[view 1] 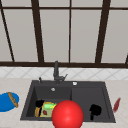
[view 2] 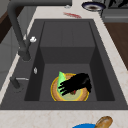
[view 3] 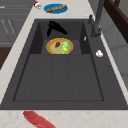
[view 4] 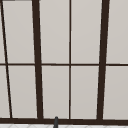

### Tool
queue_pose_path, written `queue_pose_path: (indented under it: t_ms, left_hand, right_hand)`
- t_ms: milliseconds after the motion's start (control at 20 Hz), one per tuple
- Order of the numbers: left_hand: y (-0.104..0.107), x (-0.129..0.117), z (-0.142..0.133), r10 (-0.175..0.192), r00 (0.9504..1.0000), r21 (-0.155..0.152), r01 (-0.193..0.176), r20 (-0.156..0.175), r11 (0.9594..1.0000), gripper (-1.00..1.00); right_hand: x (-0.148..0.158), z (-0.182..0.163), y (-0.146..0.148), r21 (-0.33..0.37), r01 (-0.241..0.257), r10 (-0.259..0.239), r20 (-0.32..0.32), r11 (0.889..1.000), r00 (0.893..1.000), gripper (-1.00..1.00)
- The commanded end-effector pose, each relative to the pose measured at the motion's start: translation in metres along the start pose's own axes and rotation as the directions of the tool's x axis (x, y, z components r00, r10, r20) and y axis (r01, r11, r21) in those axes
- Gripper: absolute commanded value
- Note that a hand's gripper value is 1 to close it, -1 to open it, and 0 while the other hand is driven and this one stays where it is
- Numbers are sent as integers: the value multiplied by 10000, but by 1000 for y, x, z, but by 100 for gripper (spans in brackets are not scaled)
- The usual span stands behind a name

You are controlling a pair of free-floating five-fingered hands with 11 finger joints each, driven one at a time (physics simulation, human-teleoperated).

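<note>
A red ball blocks your front view of the plate; your left hand hovers over it, fingers loosely spread, holding nothing.

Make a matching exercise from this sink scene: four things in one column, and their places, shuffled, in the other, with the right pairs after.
Things:
1. yellow plate
2. blue plate
3. left hand
4. right hand

Places:
A. on the counter left of the sink, with a brown bread-like item on it
B. over the sink's flat right half
C. on the floor of the sink's deep left basin, with green and red food on it
D. just above the yellow plate, in the left basin

Pairs: 1-C, 2-A, 3-D, 4-B
</note>
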Motion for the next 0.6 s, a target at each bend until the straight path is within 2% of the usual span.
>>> queue_pose_path:
  t_ms: [0, 150, 250, 400, 500, 550]
  left_hand:
    - [0, -1, 0, 1011, 9936, -930, -1054, -497, 9901, -100]
    - [1, 0, -1, 1516, 9867, -986, -1568, -582, 9827, -100]
    - [1, 0, 0, 1902, 9802, -997, -1950, -553, 9757, -100]
    - [1, 0, 0, 2468, 9680, -989, -2502, -453, 9631, -100]
    - [1, 0, 0, 2848, 9582, -982, -2859, -253, 9532, -100]
    - [0, 0, 0, 3027, 9527, -991, -3040, -277, 9475, -100]
  right_hand:
    - [0, 0, 0, 0, 0, 0, 0, 10000, 10000, 0]
    - [0, 0, 0, 0, 0, 0, 0, 10000, 10000, 0]
    - [0, 0, 0, 0, 0, 0, 0, 10000, 10000, 0]
    - [0, 0, 0, 0, 0, 0, 0, 10000, 10000, 0]
    - [0, 0, 0, 0, 0, 0, 0, 10000, 10000, 0]
    - [0, 0, 0, 0, 0, 0, 0, 10000, 10000, 0]
